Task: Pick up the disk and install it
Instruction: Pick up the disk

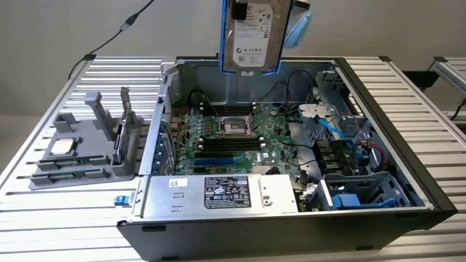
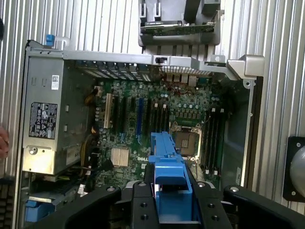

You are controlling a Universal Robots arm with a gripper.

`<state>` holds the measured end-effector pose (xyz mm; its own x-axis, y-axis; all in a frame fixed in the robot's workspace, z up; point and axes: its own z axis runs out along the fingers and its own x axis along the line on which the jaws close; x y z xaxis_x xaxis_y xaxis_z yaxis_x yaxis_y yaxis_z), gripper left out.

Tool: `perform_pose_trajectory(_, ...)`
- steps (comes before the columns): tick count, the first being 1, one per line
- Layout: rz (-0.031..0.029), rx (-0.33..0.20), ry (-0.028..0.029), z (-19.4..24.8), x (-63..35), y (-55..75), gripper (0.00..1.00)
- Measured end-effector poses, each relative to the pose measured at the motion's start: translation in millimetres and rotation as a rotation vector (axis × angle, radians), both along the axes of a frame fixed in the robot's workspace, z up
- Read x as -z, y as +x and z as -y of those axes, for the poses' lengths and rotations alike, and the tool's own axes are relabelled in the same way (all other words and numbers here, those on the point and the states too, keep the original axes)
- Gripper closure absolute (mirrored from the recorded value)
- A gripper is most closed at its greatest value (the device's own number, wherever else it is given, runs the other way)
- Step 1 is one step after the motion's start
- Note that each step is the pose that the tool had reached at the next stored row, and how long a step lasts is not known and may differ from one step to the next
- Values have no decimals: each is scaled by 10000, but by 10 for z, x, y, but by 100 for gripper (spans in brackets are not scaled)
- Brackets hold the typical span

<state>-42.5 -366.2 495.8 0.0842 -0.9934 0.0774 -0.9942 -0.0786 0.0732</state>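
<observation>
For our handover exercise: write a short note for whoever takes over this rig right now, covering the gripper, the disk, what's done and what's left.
Gripper: shut on the disk by its blue carrier frame.
Disk: upright, label showing, in the air above the open computer case.
Done: disk picked up.
Left: installing it; it sits in no bay of the case yet.

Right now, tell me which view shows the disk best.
The exterior view: the disk hangs upright above the open computer case, white label facing the camera. The wrist view gives its blue carrier edge-on, clamped in the gripper.
</observation>
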Motion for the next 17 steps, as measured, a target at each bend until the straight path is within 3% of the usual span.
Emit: perform_pose_trajectory(17,-77,0,0,414,-33,538,67)
